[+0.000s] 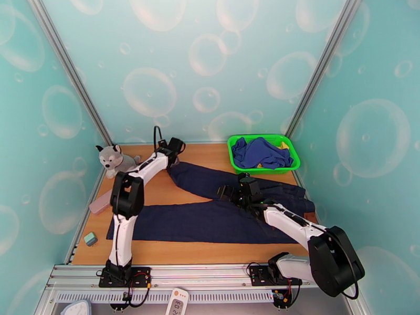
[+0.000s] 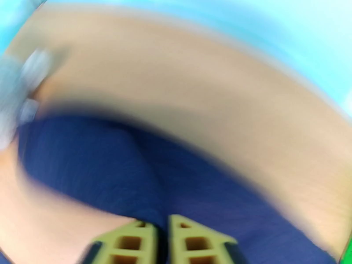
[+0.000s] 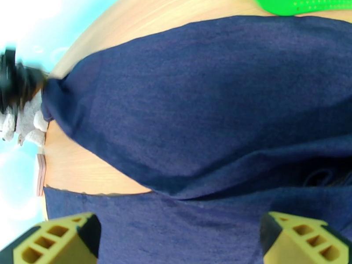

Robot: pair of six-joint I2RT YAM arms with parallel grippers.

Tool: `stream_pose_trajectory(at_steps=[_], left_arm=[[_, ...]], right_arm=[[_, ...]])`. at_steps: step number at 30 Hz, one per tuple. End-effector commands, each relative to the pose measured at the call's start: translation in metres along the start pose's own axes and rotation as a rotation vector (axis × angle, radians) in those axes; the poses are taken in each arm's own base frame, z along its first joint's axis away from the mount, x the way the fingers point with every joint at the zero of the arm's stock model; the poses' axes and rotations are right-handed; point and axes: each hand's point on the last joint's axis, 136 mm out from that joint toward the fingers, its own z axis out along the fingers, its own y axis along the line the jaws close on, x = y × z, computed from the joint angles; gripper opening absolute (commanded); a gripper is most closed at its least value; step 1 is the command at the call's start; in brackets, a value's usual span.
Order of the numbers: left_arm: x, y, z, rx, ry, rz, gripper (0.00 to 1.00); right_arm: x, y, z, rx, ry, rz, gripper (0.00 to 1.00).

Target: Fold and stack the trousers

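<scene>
Trousers: I have the dark navy denim trousers (image 1: pixel 210 221) flat on the light wooden table (image 1: pixel 157 198), spread in a sideways V.
Near leg: its long axis runs left to right along the near edge. The hem points left and the waist end is on the right.
Far leg: it slants from the waist side out to the far left, and its hem ends near the grey plush husky (image 1: pixel 113 158).
Left gripper (image 1: pixel 174 159): it sits right at the far leg's hem. Its fingers are almost together with navy cloth running into the slit, and in the right wrist view the hem gathers to a point there. I read that as a pinch on the hem.
Right gripper (image 3: pixel 180 243): spread wide and holding nothing, above the cloth where the two legs meet.
Deciding relation: the near leg lies towards me from the pinched hem, roughly parallel to the table edge. The left arm is nearer the hem, the right nearer the crotch.
Next, as I judge it: carry the hem towards me so the far leg lands along the near leg.
</scene>
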Motion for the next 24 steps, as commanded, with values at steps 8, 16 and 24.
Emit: stream_pose_trajectory(at_steps=[8, 16, 24], left_arm=[[0.055, -0.031, 0.000, 0.250, 0.081, 0.159, 0.59], [0.081, 0.088, -0.025, 0.079, 0.078, -0.084, 0.56], [0.110, 0.098, -0.006, 0.128, 0.151, -0.139, 0.54]], right_arm=[[-0.008, -0.004, -0.010, 0.020, -0.035, 0.008, 0.99], [-0.001, -0.002, 0.005, -0.010, -0.008, 0.030, 0.99], [0.006, 0.009, 0.013, -0.021, 0.012, 0.016, 0.99]])
